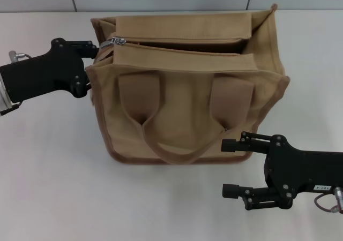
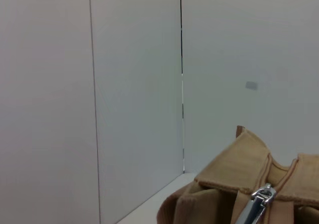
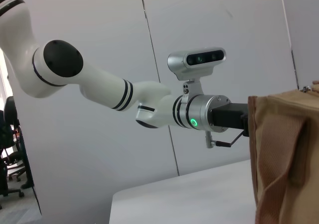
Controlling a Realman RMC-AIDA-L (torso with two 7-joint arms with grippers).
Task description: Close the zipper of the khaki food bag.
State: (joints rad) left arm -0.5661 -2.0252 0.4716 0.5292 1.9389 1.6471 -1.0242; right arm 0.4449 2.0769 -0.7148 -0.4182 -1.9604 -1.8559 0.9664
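Zipper [image 1: 177, 47] is unclosed, its pull [image 1: 118, 40] at the bag's [image 1: 187, 118] left end. Left gripper [image 1: 92, 49] is there, fingers partly open and closing. Right gripper [image 1: 231, 167] waits released near the front; bag sits mid-surface [image 1: 53, 187].

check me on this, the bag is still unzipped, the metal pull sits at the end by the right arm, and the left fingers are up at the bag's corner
One slip: the metal pull sits at the bag's left end, by the left fingers, not by the right arm. The head view shows it. The rest holds.
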